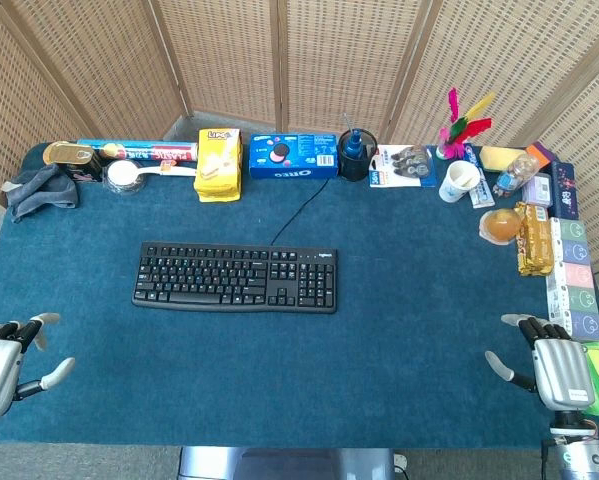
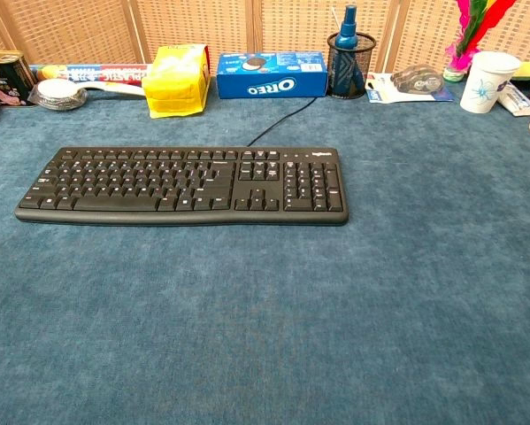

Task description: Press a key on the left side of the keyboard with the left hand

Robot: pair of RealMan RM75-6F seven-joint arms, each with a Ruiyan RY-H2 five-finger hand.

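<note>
Down at the near left edge of the blue table (image 1: 89, 380) we see our left hand (image 1: 1, 365), palm down, its fingers apart and the thumb out to the side, holding nothing and well apart from the keyboard. Behind it, at the far left corner, lies a grey cloth (image 1: 41, 190) beside a tin (image 1: 71, 157), then a white spoon-like scoop (image 1: 129, 173) in front of a long flat packet (image 1: 144, 150). Moving on, we find a yellow bag (image 1: 219, 163) and a blue Oreo box (image 1: 293, 155) along the back row. The black keyboard (image 1: 235, 277) sits flat in the middle of the table, a little left of centre, its cable (image 1: 304, 205) running back toward a mesh pen cup (image 1: 357, 155). Further right we note a blister pack (image 1: 404, 165), a feathered toy (image 1: 457, 122), a white paper cup (image 1: 459, 180) and a line of snacks and packets (image 1: 551, 240) down the right edge. At the near right our right hand (image 1: 549, 368) hovers palm down, fingers spread and empty
</note>
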